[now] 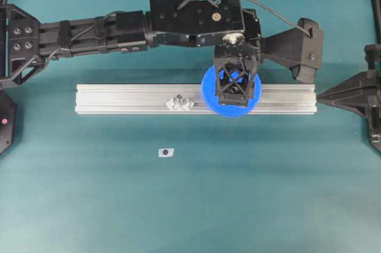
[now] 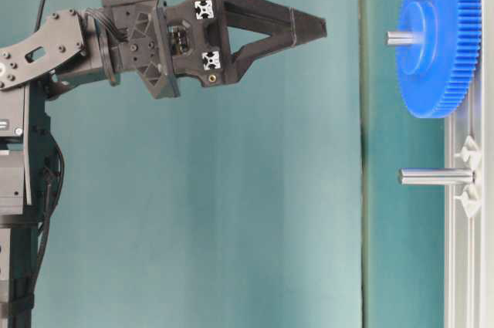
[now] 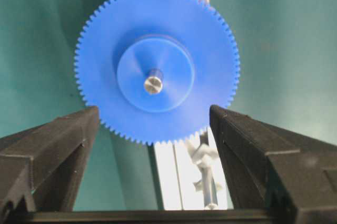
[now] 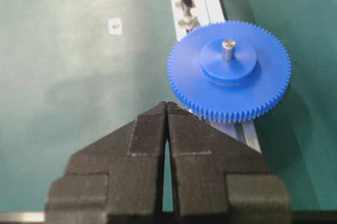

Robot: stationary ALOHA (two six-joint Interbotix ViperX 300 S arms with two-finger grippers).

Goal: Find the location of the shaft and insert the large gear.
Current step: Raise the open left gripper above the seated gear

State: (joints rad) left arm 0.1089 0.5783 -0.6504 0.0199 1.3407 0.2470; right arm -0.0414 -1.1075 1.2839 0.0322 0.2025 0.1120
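The large blue gear [image 1: 229, 110] sits on the shaft, whose silver tip [image 3: 153, 84] pokes up through the hub. The gear lies low on the aluminium rail [image 1: 119, 95]. It also shows in the table-level view [image 2: 436, 58] and the right wrist view [image 4: 226, 89]. My left gripper [image 1: 235, 83] hangs straight above the gear, open and empty, its fingers wide on either side [image 3: 154, 112]. The table-level view shows a gap between it [image 2: 316, 31] and the shaft tip [image 2: 400, 37]. My right gripper [image 4: 167, 105] is shut and empty by the rail's right end [image 1: 319, 95].
A second, slightly shorter silver pin [image 2: 432, 177] flanked by two clear pieces stands free on the rail, left of the gear in the overhead view [image 1: 178, 101]. A small pale piece with a dark centre [image 1: 166, 152] lies on the teal table in front of the rail.
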